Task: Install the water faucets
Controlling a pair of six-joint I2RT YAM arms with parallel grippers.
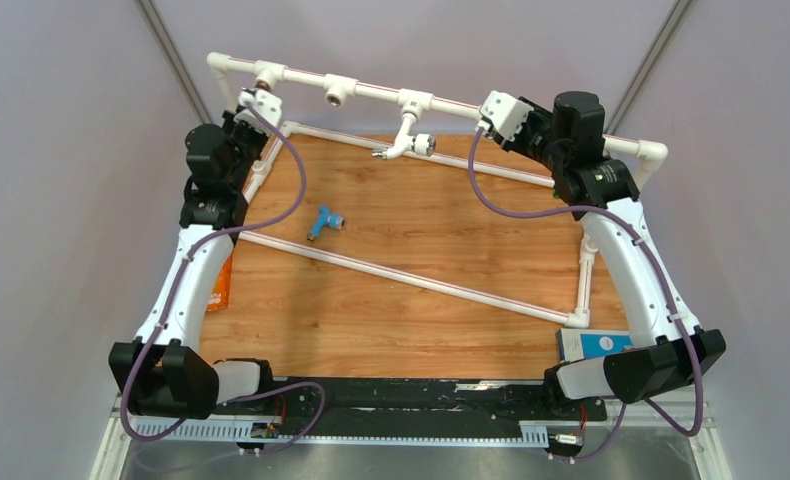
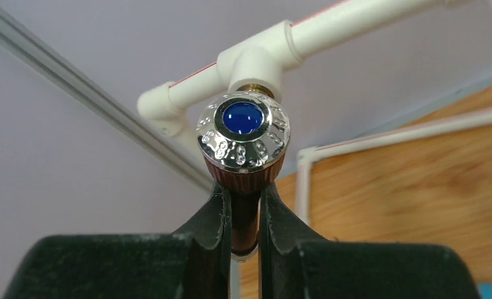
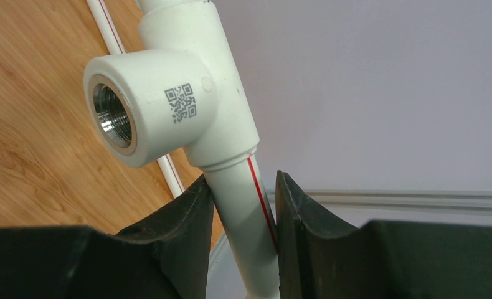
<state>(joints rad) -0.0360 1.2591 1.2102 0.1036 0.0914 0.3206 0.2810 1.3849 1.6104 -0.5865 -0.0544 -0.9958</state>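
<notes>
My left gripper [image 1: 256, 102] is shut on the dark brown faucet [image 2: 246, 187], jaws clamping its body below the chrome cap with a blue dot [image 2: 243, 131]. Its far end meets the brass socket of the leftmost tee [image 2: 256, 65] on the white pipe frame [image 1: 371, 92]. My right gripper [image 1: 493, 112] is shut on the frame's pipe [image 3: 246, 205] just beside an empty tee socket [image 3: 114, 117]. The white faucet [image 1: 406, 138] hangs in a tee on the back rail. The light blue faucet [image 1: 324, 220] lies on the wooden table. The green faucet is out of view.
An empty tee socket [image 1: 336, 94] sits between the brown and white faucets. A diagonal white pipe [image 1: 411, 275] crosses the table [image 1: 391, 320]. An orange packet [image 1: 221, 285] lies at the left edge and a blue box [image 1: 601, 345] at the right front.
</notes>
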